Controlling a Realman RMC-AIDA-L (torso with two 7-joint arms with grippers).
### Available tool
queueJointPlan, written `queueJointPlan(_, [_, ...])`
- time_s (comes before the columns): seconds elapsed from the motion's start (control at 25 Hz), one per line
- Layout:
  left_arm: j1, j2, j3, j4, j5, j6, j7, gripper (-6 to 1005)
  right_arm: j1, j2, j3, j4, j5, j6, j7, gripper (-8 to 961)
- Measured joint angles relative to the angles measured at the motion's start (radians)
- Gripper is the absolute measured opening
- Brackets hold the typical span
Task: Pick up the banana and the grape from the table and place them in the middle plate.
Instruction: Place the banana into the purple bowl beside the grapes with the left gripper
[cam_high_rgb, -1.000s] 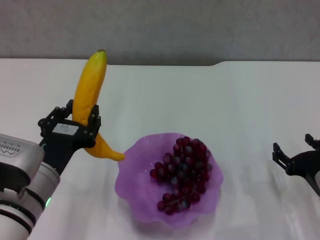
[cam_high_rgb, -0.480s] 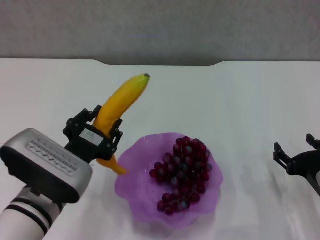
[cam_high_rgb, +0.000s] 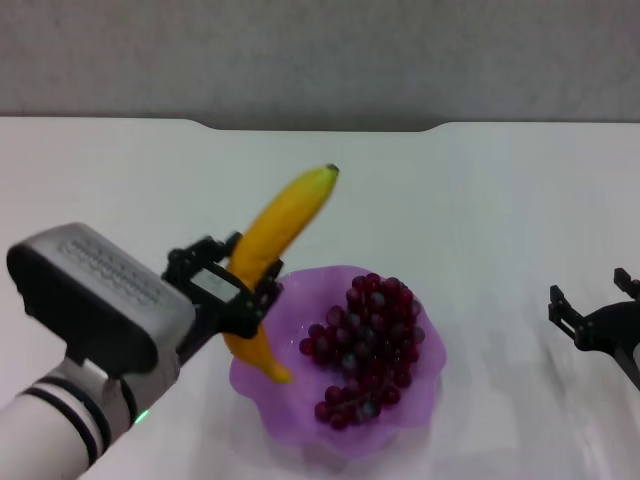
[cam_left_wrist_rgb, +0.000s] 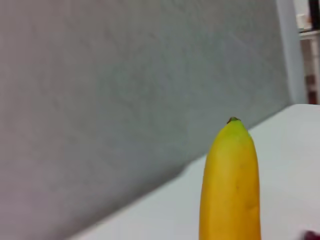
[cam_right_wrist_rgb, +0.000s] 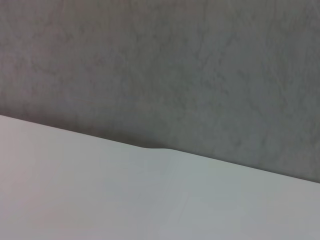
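My left gripper (cam_high_rgb: 238, 290) is shut on the banana (cam_high_rgb: 283, 232), held tilted in the air with its stem tip pointing up and to the right. The banana's lower end hangs over the left rim of the purple middle plate (cam_high_rgb: 272, 408). A bunch of dark red grapes (cam_high_rgb: 365, 345) lies inside the plate, right of the banana. In the left wrist view the banana (cam_left_wrist_rgb: 230, 185) fills the lower centre, and a bit of grape (cam_left_wrist_rgb: 312, 235) shows at the corner. My right gripper (cam_high_rgb: 592, 322) rests open, low over the table at the far right, holding nothing.
The white table (cam_high_rgb: 480, 200) spreads around the plate, with a shallow notch (cam_high_rgb: 320, 128) in its far edge. A grey wall rises behind it. The right wrist view shows only the table (cam_right_wrist_rgb: 100, 200) and wall.
My left arm has carried the banana to the right and toward the plate, tilting it further over. Its lower end now hangs over the plate's left rim. The right arm has stayed still.
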Motion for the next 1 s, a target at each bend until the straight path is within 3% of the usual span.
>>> queueJointPlan(0.2, [-0.019, -0.004, -0.126, -0.082, -0.072, -0.331, -0.088, 497, 0.0, 0.0, 0.0, 0.0, -0.003, 0.001, 0.0, 894])
queueJointPlan(0.44, [-0.156, -0.003, -0.215, -0.05, 0.03, -0.595, -0.426, 496, 0.0, 0.0, -0.001, 0.004, -0.004, 0.0, 0.0, 894])
queueJointPlan(0.48, [-0.156, -0.003, -0.215, -0.05, 0.03, -0.595, -0.426, 496, 0.001, 0.0, -0.002, 0.005, -0.004, 0.0, 0.0, 894])
queueJointPlan(0.56, [-0.241, -0.002, -0.233, -0.004, 0.135, -0.681, -0.645, 496, 0.001, 0.0, -0.003, 0.004, -0.004, 0.0, 0.0, 894])
queueJointPlan(0.68, [-0.279, -0.002, -0.247, 0.018, 0.188, -0.718, -0.782, 496, 0.003, 0.0, -0.004, 0.004, -0.005, 0.0, 0.0, 894])
queueJointPlan(1.0, [-0.393, -0.005, -0.237, 0.119, 0.296, -0.778, -1.04, 496, 0.007, 0.002, -0.006, 0.005, -0.006, 0.0, -0.001, 894])
